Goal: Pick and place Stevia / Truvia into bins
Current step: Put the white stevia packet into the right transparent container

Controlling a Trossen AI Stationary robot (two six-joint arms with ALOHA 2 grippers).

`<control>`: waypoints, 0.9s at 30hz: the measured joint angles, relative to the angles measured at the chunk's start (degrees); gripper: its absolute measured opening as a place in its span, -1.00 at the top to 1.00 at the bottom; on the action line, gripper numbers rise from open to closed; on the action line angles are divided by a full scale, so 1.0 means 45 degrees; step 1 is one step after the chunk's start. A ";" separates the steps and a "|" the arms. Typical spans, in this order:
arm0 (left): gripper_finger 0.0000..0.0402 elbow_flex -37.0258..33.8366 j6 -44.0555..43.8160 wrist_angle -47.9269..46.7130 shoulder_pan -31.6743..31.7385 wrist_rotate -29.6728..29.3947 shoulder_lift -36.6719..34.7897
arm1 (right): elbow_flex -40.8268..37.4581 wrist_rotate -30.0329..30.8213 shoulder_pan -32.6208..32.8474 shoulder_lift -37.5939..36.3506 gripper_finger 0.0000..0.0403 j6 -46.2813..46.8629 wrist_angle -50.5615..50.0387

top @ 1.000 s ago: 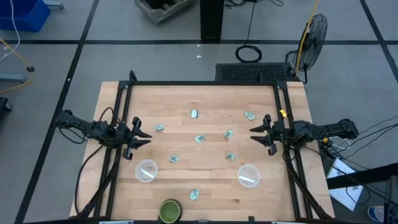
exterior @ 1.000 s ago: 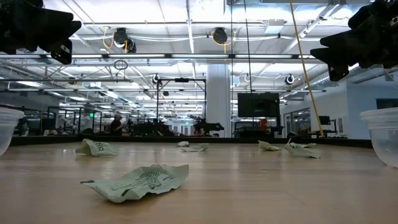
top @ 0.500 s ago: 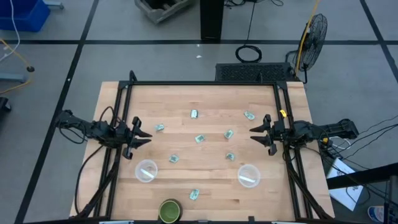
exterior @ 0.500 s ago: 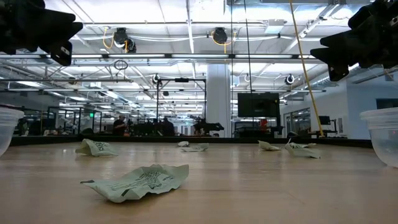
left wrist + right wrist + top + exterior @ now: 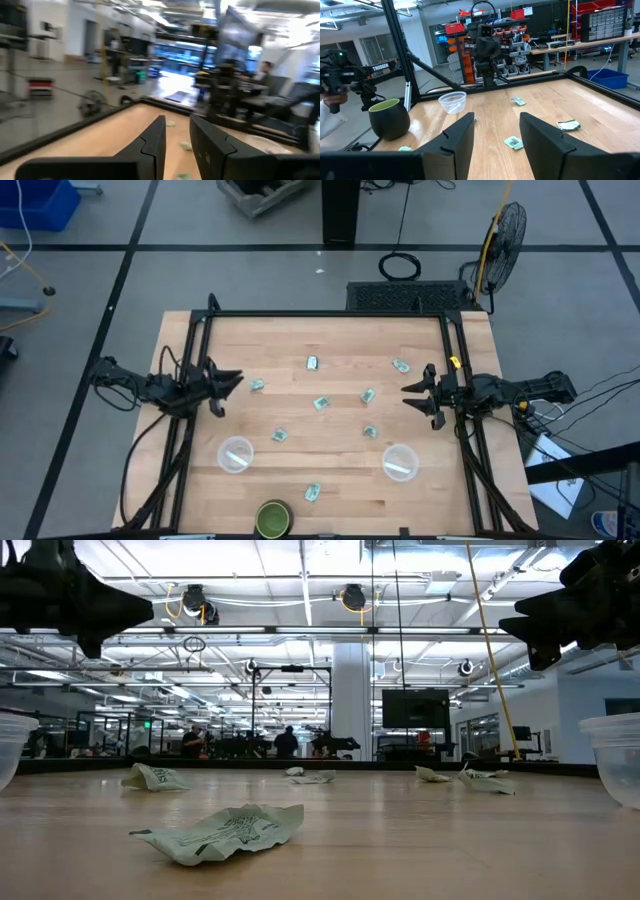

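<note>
Several pale green and white Stevia packets lie flat and scattered on the wooden table, among them one (image 5: 257, 385) near my left gripper, one (image 5: 321, 403) mid-table and one (image 5: 312, 493) by the near edge, which looks largest in the low view (image 5: 225, 830). Two clear cups stand upright toward the near edge, the left one (image 5: 236, 453) and the right one (image 5: 400, 462). My left gripper (image 5: 232, 379) hovers open above the table's left side, just left of the nearest packet. My right gripper (image 5: 408, 397) waits open above the right side, fingers apart in its wrist view (image 5: 496, 120).
A dark green round container (image 5: 272, 518) with a yellowish-green inside stands at the near edge, also seen in the right wrist view (image 5: 390, 118). A black frame (image 5: 320, 314) runs along the table's far and side edges. Bare wood lies between the scattered packets.
My left gripper has turned about its wrist and shifted a little toward the far edge and toward the packet on its right, with blur in its wrist view. The right arm, the packets and the cups have stayed where they were.
</note>
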 joint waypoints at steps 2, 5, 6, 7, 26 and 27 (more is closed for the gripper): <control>0.55 0.0000 0.0376 0.0335 0.0002 -0.0425 -0.0005 | 0.0002 -0.0003 0.0002 0.0001 0.25 0.0000 0.0000; 0.55 0.0000 0.1003 0.1124 -0.0003 -0.0461 0.0000 | 0.0002 0.0000 0.0005 -0.0002 0.25 0.0000 0.0000; 0.55 0.0000 0.1095 0.1408 0.0002 -0.0408 -0.0002 | 0.0002 -0.0004 0.0000 -0.0001 0.25 0.0000 0.0000; 0.55 0.0000 0.1093 0.1651 0.0002 -0.0295 -0.0003 | -0.0002 0.0000 0.0004 -0.0002 0.25 0.0000 0.0001; 0.55 0.0000 -0.0035 0.1027 -0.0001 -0.0142 -0.0005 | -0.0003 -0.0005 0.0015 -0.0002 0.25 0.0945 0.2807; 0.55 -0.0002 -0.0043 0.0951 0.0000 -0.0145 0.0000 | -0.0003 0.0008 0.0013 -0.0001 0.25 0.0965 0.2767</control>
